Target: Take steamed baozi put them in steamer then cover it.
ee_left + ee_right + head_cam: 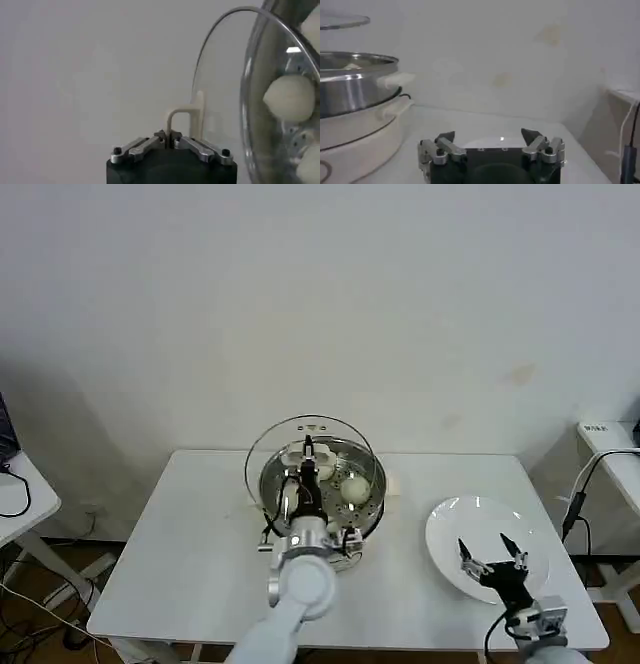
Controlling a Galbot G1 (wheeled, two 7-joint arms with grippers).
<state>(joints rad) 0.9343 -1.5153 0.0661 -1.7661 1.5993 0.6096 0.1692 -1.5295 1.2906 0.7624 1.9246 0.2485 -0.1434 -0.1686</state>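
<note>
Nearest to us in the head view, our right gripper (493,548) hangs over the front edge of the white plate (455,519), which sits by the right edge of the desk (180,554); its jaws stand wide apart and hold nothing, as the right wrist view (489,134) also shows. Our left arm reaches forward across the middle of the desk to the steamer (368,519), a shiny steel pot on a white base set toward the back edge. Our left gripper (308,450) is above the pot with its jaws pinched closed on the whitish handle (186,119) of the lid (262,446); the left wrist view shows the fingers (135,146) drawn together around that handle. We see the clear glass lid held just above the pot and shifted a little toward the back edge, its rim not resting on the pot all round. Inside the pot, on the perforated tray, lie the buns (354,486); we can make out a round cream-white one to the right of the gripper, and others partly hidden behind the arm, so we cannot count them.
</note>
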